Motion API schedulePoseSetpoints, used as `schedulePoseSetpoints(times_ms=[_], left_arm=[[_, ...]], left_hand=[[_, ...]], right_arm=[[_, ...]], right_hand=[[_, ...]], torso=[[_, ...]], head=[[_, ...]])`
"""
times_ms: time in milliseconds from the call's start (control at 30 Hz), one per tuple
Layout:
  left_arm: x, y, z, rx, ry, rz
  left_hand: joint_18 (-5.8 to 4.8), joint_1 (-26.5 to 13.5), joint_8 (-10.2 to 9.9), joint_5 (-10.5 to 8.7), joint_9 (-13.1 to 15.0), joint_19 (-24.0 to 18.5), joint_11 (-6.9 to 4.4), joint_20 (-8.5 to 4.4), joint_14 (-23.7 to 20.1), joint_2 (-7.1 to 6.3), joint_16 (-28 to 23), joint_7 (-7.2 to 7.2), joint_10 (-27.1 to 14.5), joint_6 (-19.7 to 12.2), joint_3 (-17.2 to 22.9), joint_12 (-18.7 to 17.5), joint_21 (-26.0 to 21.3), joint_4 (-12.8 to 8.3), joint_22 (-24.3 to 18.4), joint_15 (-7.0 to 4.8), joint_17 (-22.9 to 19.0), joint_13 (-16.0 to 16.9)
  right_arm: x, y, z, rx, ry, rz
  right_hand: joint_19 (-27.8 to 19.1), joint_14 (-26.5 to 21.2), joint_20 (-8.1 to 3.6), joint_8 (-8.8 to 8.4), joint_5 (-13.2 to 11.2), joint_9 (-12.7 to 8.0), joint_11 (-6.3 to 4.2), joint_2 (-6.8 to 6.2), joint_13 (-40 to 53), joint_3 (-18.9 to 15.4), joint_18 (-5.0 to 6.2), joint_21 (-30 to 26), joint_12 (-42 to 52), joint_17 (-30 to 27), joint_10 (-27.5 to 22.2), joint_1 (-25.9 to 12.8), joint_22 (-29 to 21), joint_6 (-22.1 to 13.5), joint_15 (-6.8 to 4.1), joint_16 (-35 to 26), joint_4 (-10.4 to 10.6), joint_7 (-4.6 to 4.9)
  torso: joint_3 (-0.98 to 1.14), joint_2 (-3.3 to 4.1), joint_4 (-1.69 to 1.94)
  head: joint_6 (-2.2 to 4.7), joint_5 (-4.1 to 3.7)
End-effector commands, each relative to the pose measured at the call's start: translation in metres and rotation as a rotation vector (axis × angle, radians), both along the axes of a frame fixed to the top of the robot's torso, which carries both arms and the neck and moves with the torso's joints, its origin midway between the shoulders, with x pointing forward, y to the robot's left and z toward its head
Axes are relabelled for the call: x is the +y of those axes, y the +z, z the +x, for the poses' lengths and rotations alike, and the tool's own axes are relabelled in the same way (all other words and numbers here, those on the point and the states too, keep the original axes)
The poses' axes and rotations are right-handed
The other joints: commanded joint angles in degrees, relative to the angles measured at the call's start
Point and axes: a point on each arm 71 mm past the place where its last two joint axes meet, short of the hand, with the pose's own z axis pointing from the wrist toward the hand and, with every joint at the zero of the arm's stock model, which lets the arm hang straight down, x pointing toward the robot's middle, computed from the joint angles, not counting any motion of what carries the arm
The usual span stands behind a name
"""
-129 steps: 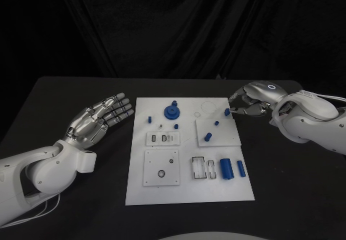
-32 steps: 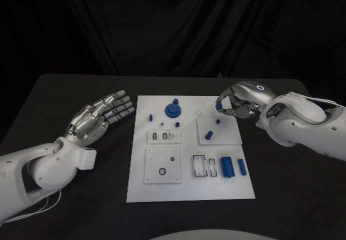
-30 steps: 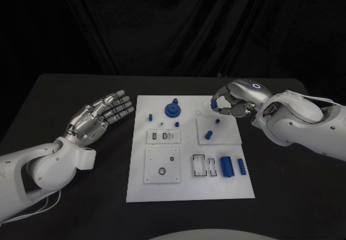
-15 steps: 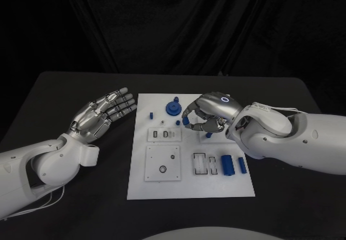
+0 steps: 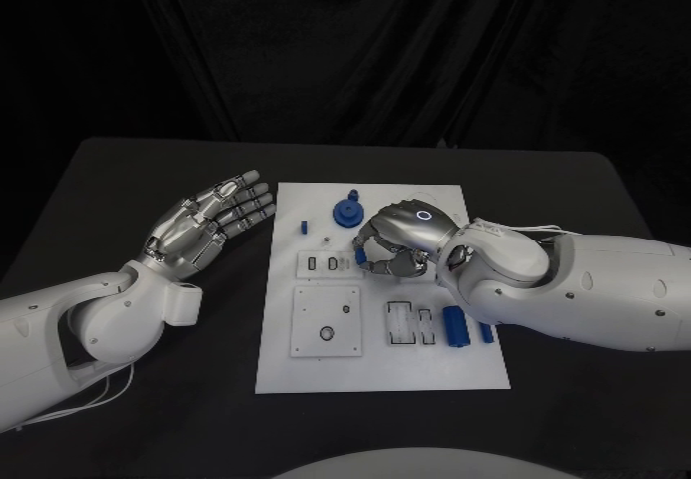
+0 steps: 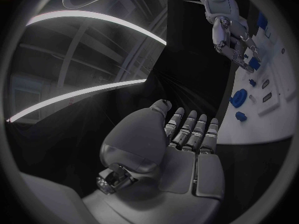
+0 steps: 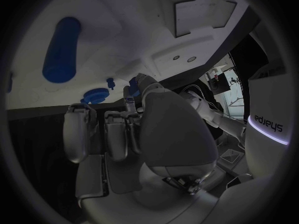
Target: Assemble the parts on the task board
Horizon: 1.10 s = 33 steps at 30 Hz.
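Note:
The white task board [image 5: 381, 369] lies in the middle of the black table. My right hand [image 5: 391, 239] hovers over its upper middle and pinches a small blue peg [image 5: 358, 257] at its fingertips, just right of a small slotted white block [image 5: 326, 264]. The left wrist view shows that hand [image 6: 231, 35] with the peg [image 6: 254, 64] under its fingers. My left hand [image 5: 202, 225] is held open with fingers spread, left of the board, holding nothing. A blue gear-shaped part [image 5: 345, 212] and a small blue peg [image 5: 303, 227] stand near the board's far edge.
A long blue cylinder [image 5: 456, 327] and a thinner blue piece [image 5: 485, 332] lie at the board's right, beside a white frame [image 5: 407, 327]. A square white plate [image 5: 329, 324] with holes sits at the near left. My right forearm covers the board's right middle.
My right hand has carried the blue peg from the board's far right corner leftward and nearer, to beside the slotted block. The left hand has stayed put.

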Motion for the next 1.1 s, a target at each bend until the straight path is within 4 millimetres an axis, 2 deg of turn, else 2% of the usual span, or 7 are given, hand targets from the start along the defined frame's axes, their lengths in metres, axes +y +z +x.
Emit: schedulePoseSetpoints(times_ms=[33,267,367,767,1100], left_arm=[[0.0021,0.0058,-0.0003,-0.071,0.022,-0.065],[0.0012,0.0056,0.0001,-0.069,0.018,-0.065],[0.0011,0.0055,0.0,-0.069,0.018,-0.065],[0.0013,0.005,0.0005,-0.066,0.017,-0.062],[0.001,0.0045,0.0014,-0.065,0.016,-0.06]], left_hand=[[-0.99,-0.62,-0.31,-0.22,0.02,-0.33,0.16,-0.01,0.06,-0.15,0.22,0.94,0.2,-0.03,0.26,0.28,-0.28,0.0,-0.08,0.34,0.09,0.07],[-0.99,-0.62,-0.31,-0.22,0.02,-0.33,0.16,-0.01,0.06,-0.15,0.22,0.94,0.2,-0.03,0.26,0.28,-0.28,0.0,-0.08,0.34,0.09,0.07],[-0.99,-0.62,-0.31,-0.22,0.02,-0.33,0.16,-0.01,0.06,-0.15,0.22,0.94,0.2,-0.03,0.26,0.28,-0.28,0.0,-0.08,0.34,0.09,0.07],[-1.0,-0.69,-0.32,-0.17,0.02,-0.34,0.16,-0.01,0.07,-0.17,0.29,0.96,0.15,-0.09,0.41,0.25,-0.28,0.0,-0.08,0.35,0.09,0.06],[-1.0,-0.71,-0.33,-0.17,0.02,-0.38,0.16,-0.01,0.07,-0.18,0.3,0.96,0.12,-0.12,0.45,0.23,-0.31,0.0,-0.09,0.35,0.09,0.05]], right_arm=[[-0.0004,-0.004,0.0011,0.0,-0.038,-0.039],[0.0037,-0.007,0.0016,0.006,-0.042,-0.043],[0.0041,-0.0078,0.0023,0.01,-0.046,-0.048],[0.0052,-0.0099,0.0053,0.018,-0.055,-0.066],[0.0069,-0.0101,0.0058,0.017,-0.048,-0.066]], right_hand=[[0.23,5.91,-0.38,0.21,0.23,3.69,-0.44,0.22,15.06,-0.29,0.89,-0.22,0.16,14.78,6.08,-0.85,9.96,2.36,-0.42,-0.18,0.09,-2.12],[0.08,5.87,-0.42,-0.1,-0.4,3.82,-0.42,0.1,15.06,-0.47,0.97,-0.55,0.16,14.65,6.08,-1.49,9.83,1.91,-0.43,-0.32,0.27,-2.05],[-0.08,5.82,-0.41,-0.32,-0.68,3.84,-0.35,0.07,15.06,-0.49,1.04,-0.87,0.16,14.51,6.08,-1.65,9.68,1.57,-0.39,-0.45,0.3,-1.95],[-0.73,5.59,0.39,-2.74,-2.93,3.45,1.01,-0.14,15.06,-0.52,1.31,-2.26,0.16,13.9,6.08,-2.75,9.13,-1.9,0.69,-1.09,0.57,-0.4],[-0.93,5.5,0.83,-4.84,-8.07,2.7,1.15,-0.69,15.06,-1.17,1.46,-2.91,0.16,13.66,6.08,-3.86,9.0,-4.86,0.94,-1.34,1.23,0.22]], torso=[[0.09,0.03,-0.03],[0.05,0.06,0.13],[0.07,0.06,0.01],[0.04,0.05,0.14],[0.0,0.01,0.1]], head=[[-0.19,-0.16],[-0.45,-0.33],[-0.55,-0.26],[-0.72,-0.35],[-0.92,-0.28]])
